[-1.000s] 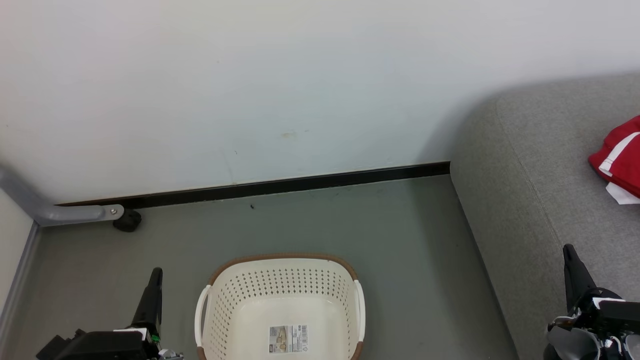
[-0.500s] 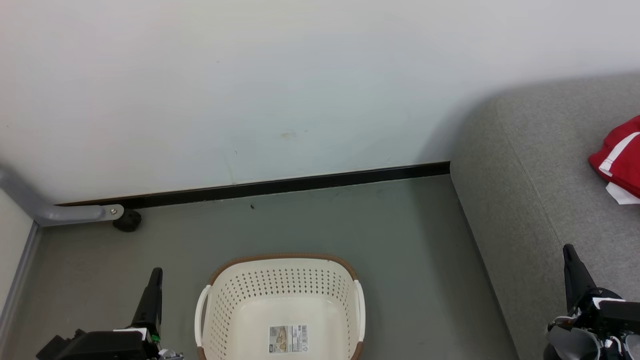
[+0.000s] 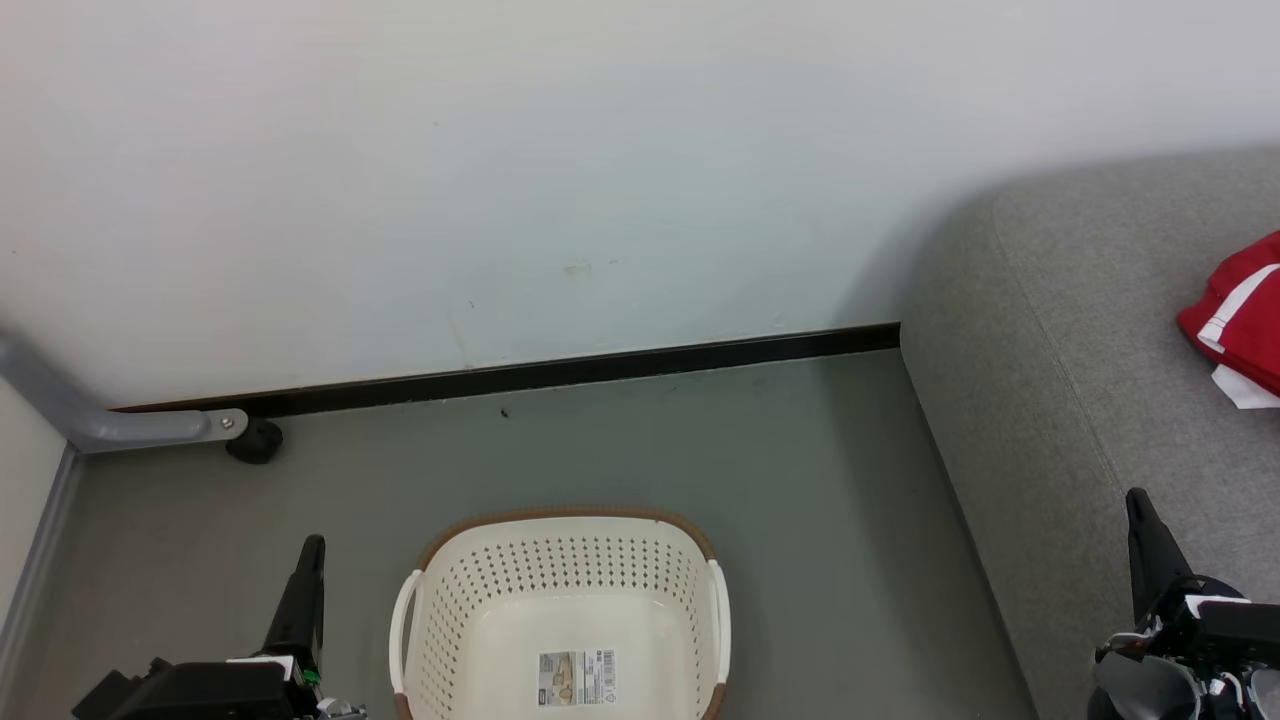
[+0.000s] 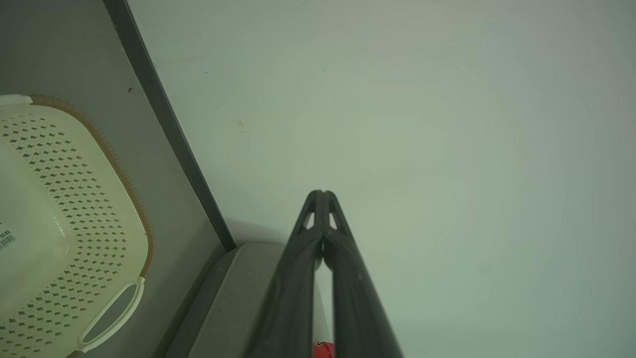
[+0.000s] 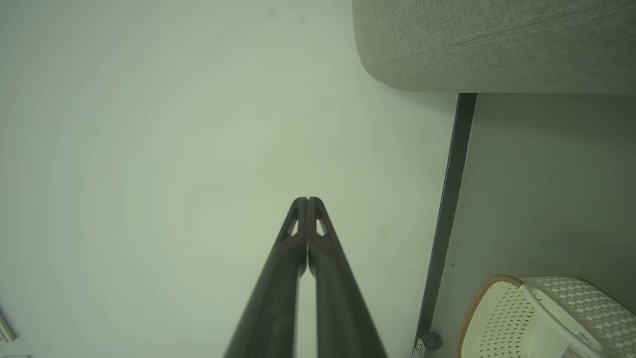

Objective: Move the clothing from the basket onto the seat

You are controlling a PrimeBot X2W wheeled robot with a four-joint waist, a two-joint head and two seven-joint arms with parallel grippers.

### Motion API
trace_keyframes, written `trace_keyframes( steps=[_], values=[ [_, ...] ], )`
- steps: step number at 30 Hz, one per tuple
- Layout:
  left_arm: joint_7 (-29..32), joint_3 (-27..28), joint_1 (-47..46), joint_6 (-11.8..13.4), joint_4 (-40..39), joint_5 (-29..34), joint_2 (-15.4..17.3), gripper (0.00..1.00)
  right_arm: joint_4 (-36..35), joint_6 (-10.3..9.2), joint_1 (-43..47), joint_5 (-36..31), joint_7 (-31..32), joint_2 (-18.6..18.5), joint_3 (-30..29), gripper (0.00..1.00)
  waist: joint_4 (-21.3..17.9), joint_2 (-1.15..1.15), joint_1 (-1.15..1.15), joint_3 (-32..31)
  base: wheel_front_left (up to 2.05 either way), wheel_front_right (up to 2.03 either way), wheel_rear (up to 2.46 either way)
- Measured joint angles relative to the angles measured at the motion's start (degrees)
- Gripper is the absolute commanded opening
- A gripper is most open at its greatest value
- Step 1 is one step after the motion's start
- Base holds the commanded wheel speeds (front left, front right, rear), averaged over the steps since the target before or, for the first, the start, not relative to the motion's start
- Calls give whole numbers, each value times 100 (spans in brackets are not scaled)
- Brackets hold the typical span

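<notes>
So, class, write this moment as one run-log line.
basket: visible part empty | clothing: on seat | left gripper: shut | right gripper: shut

- A plain, matte white wall (image 3: 500, 150) rises at the back, evenly lit.
- A thin black skirting strip (image 3: 560, 370) runs along its foot.
- A smooth grey-green floor (image 3: 700, 460) lies below.
- A grey metal tube leg (image 3: 120, 427) on a small black caster (image 3: 255, 441) stands at the far left, beside the skirting.

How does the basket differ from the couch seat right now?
The basket is cream perforated plastic with a brown rim; the seat is grey fabric. The basket stands on the floor, its visible inside bare except a label sticker; the seat carries the red clothing. The basket is smaller than the seat. Both have rounded corners.
</notes>
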Motion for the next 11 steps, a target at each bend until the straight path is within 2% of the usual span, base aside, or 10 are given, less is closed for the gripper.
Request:
trace_keyframes(
  steps=[11],
  values=[
    [0, -1, 0, 0, -1, 0, 0, 0, 0, 0, 1, 0, 0, 0, 0, 0, 0, 0, 0, 0, 0, 0, 0]
  ],
)
